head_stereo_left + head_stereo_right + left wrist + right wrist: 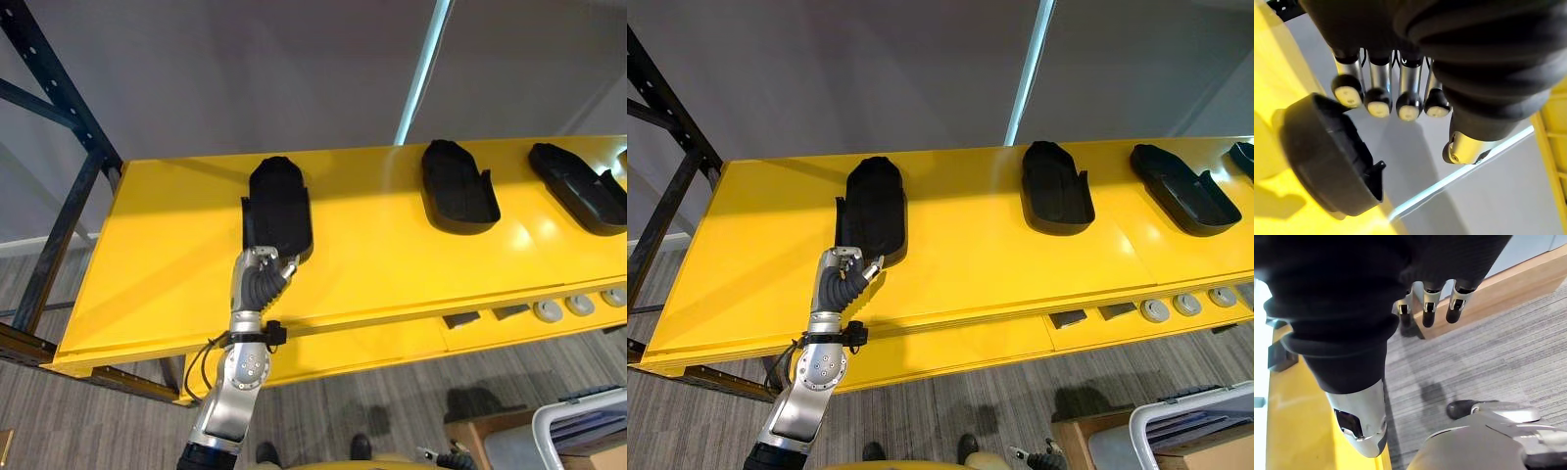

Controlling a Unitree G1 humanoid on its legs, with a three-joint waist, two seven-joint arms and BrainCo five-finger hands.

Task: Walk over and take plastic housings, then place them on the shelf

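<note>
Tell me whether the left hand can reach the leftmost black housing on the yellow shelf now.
Probably yes. The left hand is at the near end of the leftmost housing, its fingers curled and nearly closed, and nothing on the yellow shelf lies between them.

Four black plastic housings lie well apart in a row on the yellow shelf (157, 255), each long, with a rounded far end. The left housing (278, 208) lies lengthwise near to far, and the left hand (265, 272) sits just at its near end with curled fingers, not wrapped round it. The second housing (458, 186) lies hollow side up, and the third housing (578, 186) is angled, its near end pointing right.
</note>
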